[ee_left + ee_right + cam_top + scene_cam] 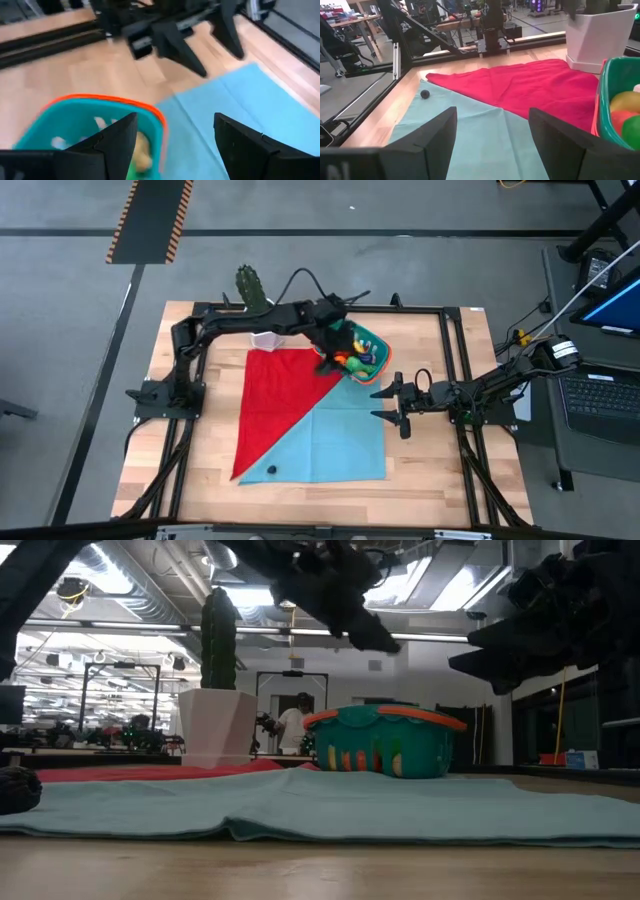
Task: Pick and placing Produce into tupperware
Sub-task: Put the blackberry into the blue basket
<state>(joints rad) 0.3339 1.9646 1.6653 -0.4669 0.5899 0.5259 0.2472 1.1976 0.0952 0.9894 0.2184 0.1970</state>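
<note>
Biggest thing first: wooden table (200, 480), pale planks, w/ a two-tone cloth (340, 445) spread flat on it, red half toward the left arm's side, light blue half toward the right. Soft fabric, slight ripples along its near edge in the low view.

Teal tupperware (372, 360) sits at the cloth's far right corner: ribbed plastic wall, orange rim, rounded rectangle. Produce (352, 358) is piled inside, smooth rounded toy pieces in yellow, red, green.

Left gripper (336, 356) hangs over the tub's left end, fingers spread and, as far as the blurred wrist view lets me judge, pinching nothing. Right gripper (392, 402) waits just beside the tub's near side, jaws also spread, empty.

Key relation: one small dark ball (271, 471), prob. a blueberry-type piece, lies alone at the blue cloth's near left corner, well apart from both grippers. It is round, so no long axis to align to. Right wrist view looks straight across the cloth at it; neither arm is clearly nearer.

Cactus (250, 284) in white hexagonal pot (264, 340) stands beside the tub, not part of the job.
</note>
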